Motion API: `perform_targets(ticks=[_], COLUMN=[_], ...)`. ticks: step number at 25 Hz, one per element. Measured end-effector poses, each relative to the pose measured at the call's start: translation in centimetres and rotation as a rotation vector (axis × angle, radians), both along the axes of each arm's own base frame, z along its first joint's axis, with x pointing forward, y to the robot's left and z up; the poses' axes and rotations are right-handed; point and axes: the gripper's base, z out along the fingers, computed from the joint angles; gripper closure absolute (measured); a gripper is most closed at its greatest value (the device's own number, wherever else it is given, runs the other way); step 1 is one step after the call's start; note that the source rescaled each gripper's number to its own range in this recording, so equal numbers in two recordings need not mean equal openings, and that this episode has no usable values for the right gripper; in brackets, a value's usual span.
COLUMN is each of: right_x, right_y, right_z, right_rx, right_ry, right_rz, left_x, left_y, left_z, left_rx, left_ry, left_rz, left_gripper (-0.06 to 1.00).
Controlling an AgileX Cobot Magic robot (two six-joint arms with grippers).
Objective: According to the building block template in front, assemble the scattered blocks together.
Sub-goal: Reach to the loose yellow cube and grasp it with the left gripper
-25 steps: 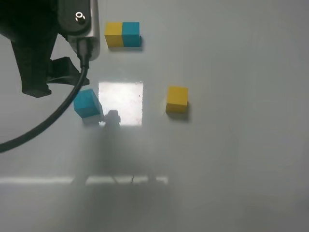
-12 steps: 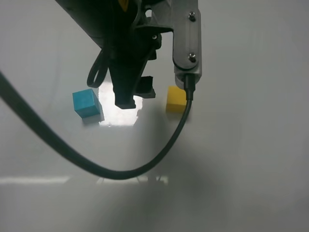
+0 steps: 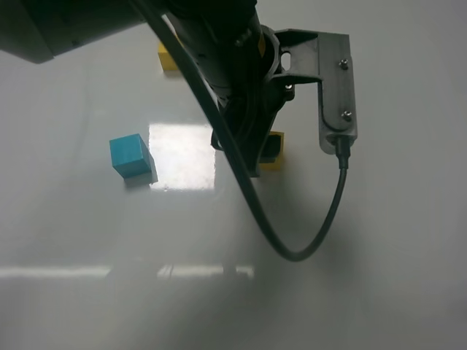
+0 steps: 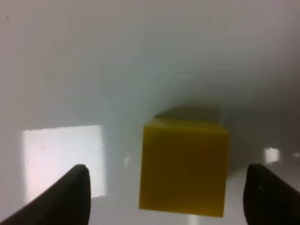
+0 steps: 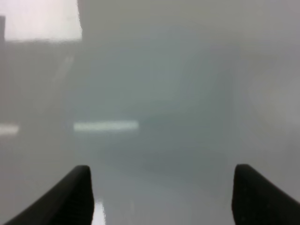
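Note:
The loose yellow cube [image 3: 276, 159] lies right of the table's middle, mostly covered by my left arm. In the left wrist view the yellow cube [image 4: 185, 168] sits between my fingertips. My left gripper [image 3: 259, 154] hangs open over it, also seen in the left wrist view [image 4: 171, 197]. The loose teal cube [image 3: 131, 155] lies apart to the left. Of the template [image 3: 166, 60] only a yellow corner shows at the back; the arm hides its teal half. My right gripper [image 5: 164, 194] is open and empty over bare table, out of the exterior view.
A bright square reflection [image 3: 182, 155] lies on the glossy white table [image 3: 379, 255] between the two loose cubes. The left arm's cable [image 3: 292, 251] loops down in front of the yellow cube.
My left arm has swept from the back left, past the teal cube, to the right, and now hangs over the yellow cube. It now covers most of the template. The cubes have not moved.

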Motion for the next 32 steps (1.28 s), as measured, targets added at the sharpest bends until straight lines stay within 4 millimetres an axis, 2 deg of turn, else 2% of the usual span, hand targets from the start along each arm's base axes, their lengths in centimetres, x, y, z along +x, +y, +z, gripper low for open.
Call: perform_targets(ticks=[12,32], right_x=[0.0,0.0], right_y=[0.0,0.0], right_z=[0.0,0.0], right_rx=[0.0,0.0], right_ry=[0.0,0.0], right_rz=[0.0,0.0], left_x=[0.6,1.4], left_y=[-1.2,-1.7], left_z=[-1.9,-2.9], left_rx=[0.043,0.051], left_ry=[0.013,-0.007], left_rz=[-0.005,-0.006], left_gripper=[0.18,0.18])
